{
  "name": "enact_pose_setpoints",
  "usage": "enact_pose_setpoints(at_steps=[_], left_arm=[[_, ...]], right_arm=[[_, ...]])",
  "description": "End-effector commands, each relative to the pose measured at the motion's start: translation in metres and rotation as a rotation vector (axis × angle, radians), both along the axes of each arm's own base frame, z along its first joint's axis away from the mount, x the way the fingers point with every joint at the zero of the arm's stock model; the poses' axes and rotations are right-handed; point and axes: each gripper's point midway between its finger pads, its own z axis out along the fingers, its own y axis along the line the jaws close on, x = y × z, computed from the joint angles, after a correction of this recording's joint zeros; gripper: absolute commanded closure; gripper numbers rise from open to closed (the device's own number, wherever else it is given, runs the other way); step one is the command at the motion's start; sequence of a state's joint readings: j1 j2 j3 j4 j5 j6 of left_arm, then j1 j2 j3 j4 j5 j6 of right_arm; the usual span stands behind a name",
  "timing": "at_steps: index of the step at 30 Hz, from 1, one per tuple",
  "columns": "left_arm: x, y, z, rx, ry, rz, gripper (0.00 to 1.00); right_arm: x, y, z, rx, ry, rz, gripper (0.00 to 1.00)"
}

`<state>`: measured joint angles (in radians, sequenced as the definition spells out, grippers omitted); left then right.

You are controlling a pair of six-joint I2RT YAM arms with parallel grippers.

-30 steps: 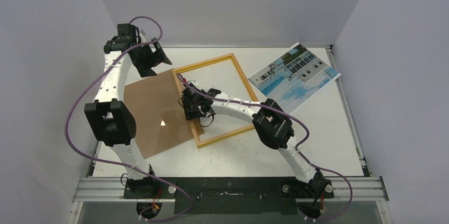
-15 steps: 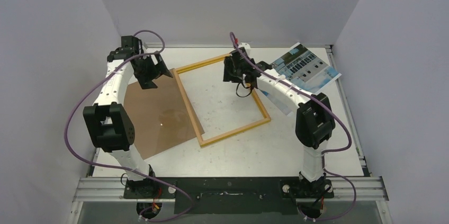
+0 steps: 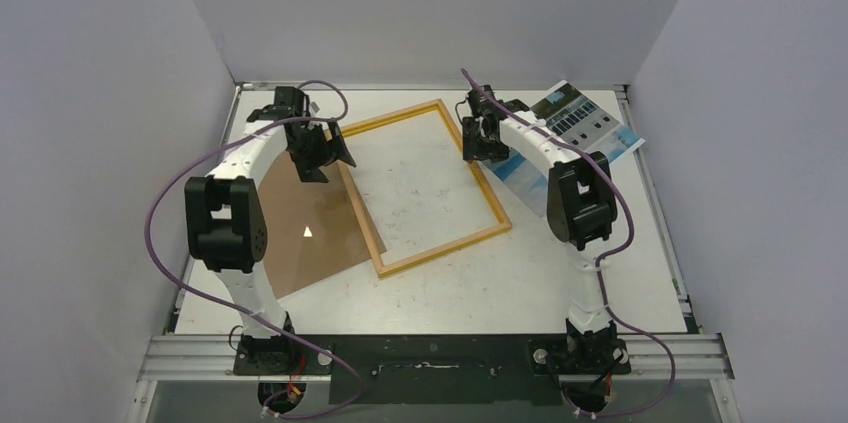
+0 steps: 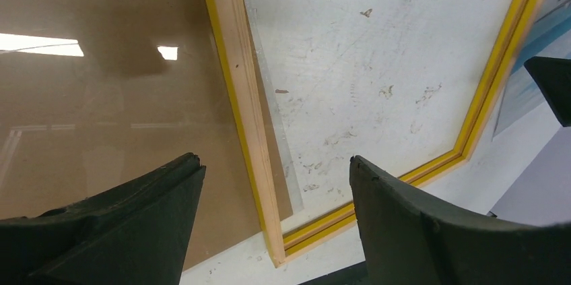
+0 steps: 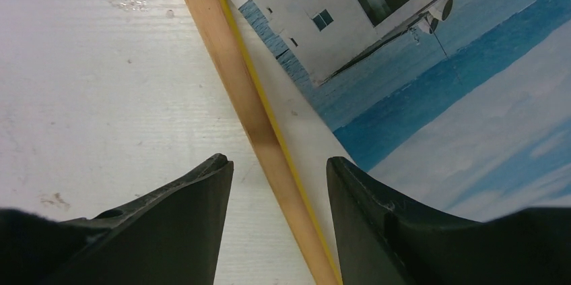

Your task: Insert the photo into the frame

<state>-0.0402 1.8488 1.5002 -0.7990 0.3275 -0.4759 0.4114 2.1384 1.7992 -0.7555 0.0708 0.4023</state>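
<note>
Brown backing board (image 3: 300, 228) on a scuffed white surface (image 3: 450, 288), walled in grey.
The backing board lies flat on the left half of the surface, askew to its edges, its glossy face catching a bright glint of lamp light. Small marks and scratches speckle the surface. Plain grey walls (image 3: 430, 13) close three sides, and a metal rail (image 3: 440, 353) runs along the near edge.

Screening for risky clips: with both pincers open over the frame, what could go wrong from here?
The right pincer is open over the right rail of the frame, the photo beside it: closing may grab wood, not paper. The photo lies flat on the table, so pinching may crease it. The left pincer, over the left rail, could nudge the frame.
</note>
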Motion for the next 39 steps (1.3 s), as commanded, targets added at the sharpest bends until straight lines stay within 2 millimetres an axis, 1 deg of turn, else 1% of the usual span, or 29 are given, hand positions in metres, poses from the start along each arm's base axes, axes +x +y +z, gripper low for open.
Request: enact_pose_setpoints(at_steps=[1, 2, 4, 7, 12, 15, 21, 24, 28, 30, 32, 33, 34, 37, 39], left_arm=[[0.008, -0.012, -0.015, 0.040, -0.005, -0.003, 0.23], [0.007, -0.010, -0.020, 0.081, 0.005, 0.009, 0.23], [0.005, -0.008, -0.026, 0.119, 0.022, 0.015, 0.23], [0.004, -0.009, -0.032, 0.116, 0.035, 0.018, 0.24], [0.003, -0.009, -0.041, 0.118, 0.055, 0.014, 0.24], [0.002, -0.007, -0.047, 0.126, 0.084, 0.024, 0.25], [0.002, -0.009, -0.056, 0.123, 0.118, 0.019, 0.27], [0.000, -0.008, -0.059, 0.125, 0.132, 0.019, 0.29], [0.003, -0.009, -0.058, 0.123, 0.117, 0.019, 0.30], [0.006, -0.009, -0.055, 0.122, 0.104, 0.018, 0.30], [0.007, -0.010, -0.054, 0.117, 0.097, 0.019, 0.30], [0.007, -0.010, -0.053, 0.117, 0.093, 0.018, 0.30], [0.007, -0.010, -0.052, 0.115, 0.090, 0.020, 0.30], [0.007, -0.010, -0.050, 0.114, 0.084, 0.022, 0.30], [0.006, -0.010, -0.049, 0.113, 0.079, 0.021, 0.30]], right_arm=[[0.012, -0.004, 0.000, -0.020, 0.020, 0.106, 0.46], [0.015, -0.005, -0.003, -0.024, 0.026, 0.130, 0.46], [0.017, 0.003, -0.010, 0.002, 0.042, 0.199, 0.46], [0.020, 0.008, -0.015, 0.004, 0.057, 0.268, 0.47], [0.020, 0.010, -0.028, 0.002, 0.090, 0.292, 0.51], [0.019, 0.011, -0.032, 0.005, 0.097, 0.298, 0.56], [0.014, 0.007, -0.034, -0.009, 0.100, 0.301, 0.75], [0.012, 0.003, -0.025, -0.021, 0.087, 0.276, 0.87], [0.004, -0.001, -0.004, 0.002, 0.063, 0.229, 0.93], [-0.001, -0.002, 0.011, 0.016, 0.025, 0.221, 0.95], [-0.007, -0.006, 0.026, 0.019, 0.000, 0.212, 0.95], [-0.011, -0.008, 0.037, 0.026, -0.021, 0.208, 0.96], [-0.015, -0.009, 0.042, 0.030, -0.032, 0.203, 0.96], [-0.032, -0.018, 0.053, 0.032, -0.051, 0.173, 0.96], [-0.044, -0.027, 0.055, 0.024, -0.053, 0.149, 0.96]])
